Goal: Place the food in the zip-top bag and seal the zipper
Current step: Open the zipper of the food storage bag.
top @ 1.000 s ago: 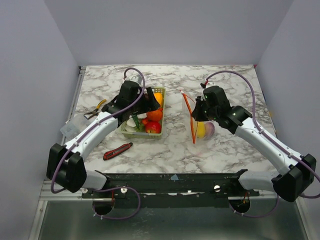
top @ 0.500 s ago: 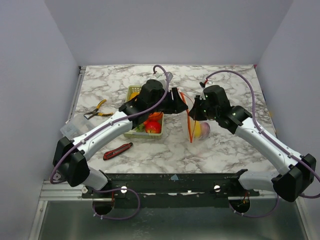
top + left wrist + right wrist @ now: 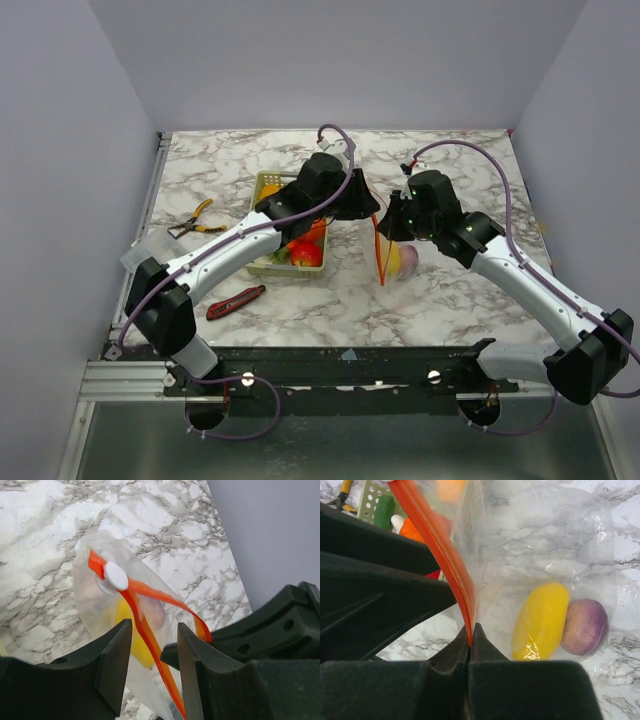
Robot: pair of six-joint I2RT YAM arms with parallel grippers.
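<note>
1. The zip-top bag (image 3: 392, 262) sits on the marble table (image 3: 450, 160) between my two arms, with its mouth edge lifted off the table.
2. Its orange-red zipper (image 3: 437, 545) runs along that mouth. A small white slider (image 3: 115, 576) sits on the strip.
3. Inside the bag a yellow toy food (image 3: 541, 620) and a purple toy food (image 3: 585, 626) lie side by side, touching.
4. My right gripper (image 3: 471, 627) is pressed tight together, pinching the zipper strip.
5. My left gripper (image 3: 154, 630) is at the bag's mouth. Its jaws are partly apart and the orange-red strip passes between them, with a gap on each side. It has hold of nothing.
6. Just beside the bag is a pale green basket (image 3: 262, 185). It holds a red toy food (image 3: 306, 254) and an orange toy food (image 3: 313, 232).
7. My left arm covers much of the basket, so I cannot tell what else is in it.
8. Nearer my bases lies a red-and-black utility knife (image 3: 236, 301). Any writing on it is too small to read.
9. Pliers with yellow handles (image 3: 195, 217) lie near the left edge of the table.
10. A clear thing (image 3: 145, 255) sits at that same edge. I cannot tell what it is.
11. In my right wrist view, blurry orange shapes show through the plastic.
</note>
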